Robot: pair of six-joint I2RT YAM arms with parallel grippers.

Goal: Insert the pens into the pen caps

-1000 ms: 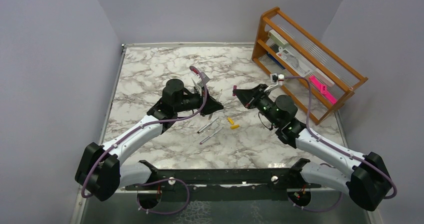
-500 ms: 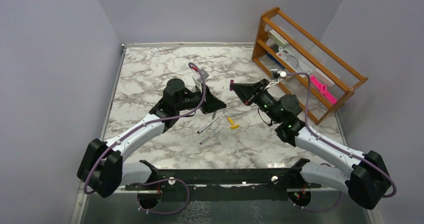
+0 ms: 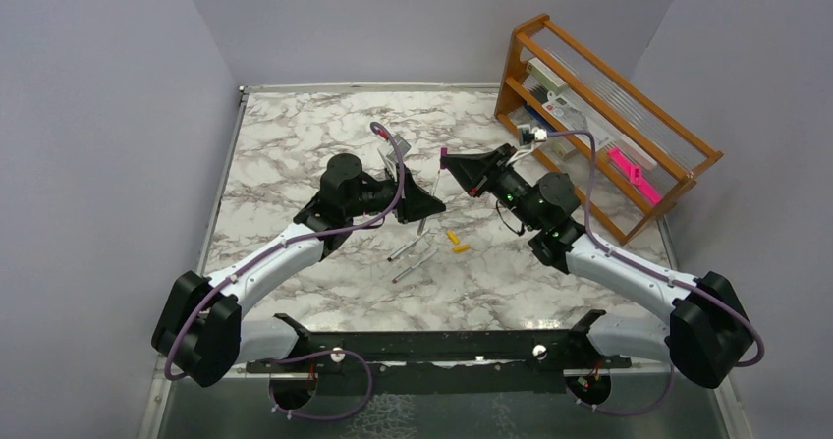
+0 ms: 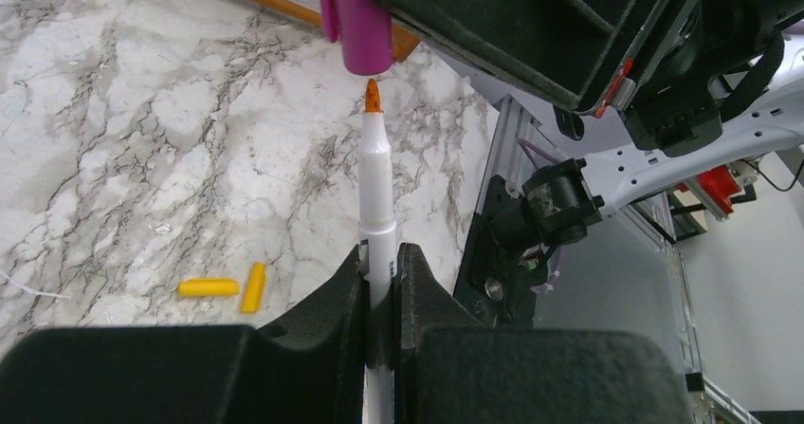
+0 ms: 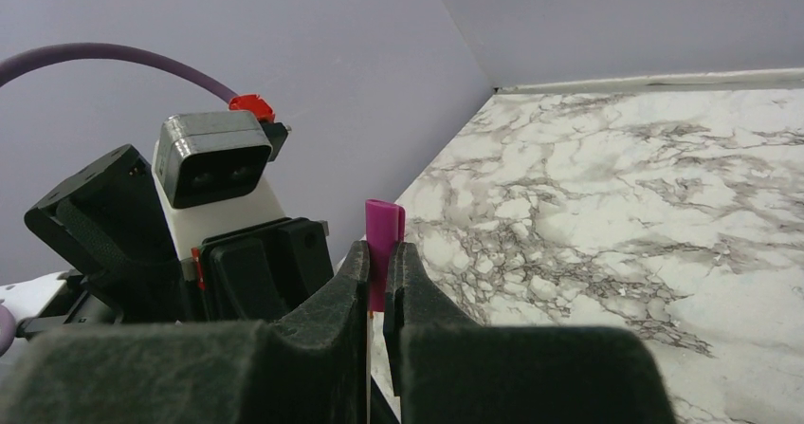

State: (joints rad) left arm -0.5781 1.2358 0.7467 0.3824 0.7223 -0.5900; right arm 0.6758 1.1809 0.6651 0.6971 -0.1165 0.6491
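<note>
My left gripper (image 3: 429, 201) (image 4: 381, 265) is shut on a silver-white pen (image 4: 376, 182) (image 3: 436, 184) with an orange tip, held off the table and pointing at the right gripper. My right gripper (image 3: 451, 163) (image 5: 383, 274) is shut on the magenta cap (image 5: 383, 234) (image 4: 356, 21) (image 3: 444, 161). The cap's open end sits just past the pen tip, with a small gap and nearly in line. Two yellow caps (image 3: 456, 242) (image 4: 226, 286) lie on the marble table. Two more pens (image 3: 408, 257) lie beside them.
A wooden rack (image 3: 604, 125) stands at the back right, holding boxes and a flat bright-pink object (image 3: 629, 172). The marble table (image 3: 295, 135) is walled in by grey panels. The black rail (image 3: 432, 346) runs along the near edge.
My right gripper has moved left with the magenta cap, closing the gap to the pen tip. My left gripper shifted slightly right a second ago, then held still.
</note>
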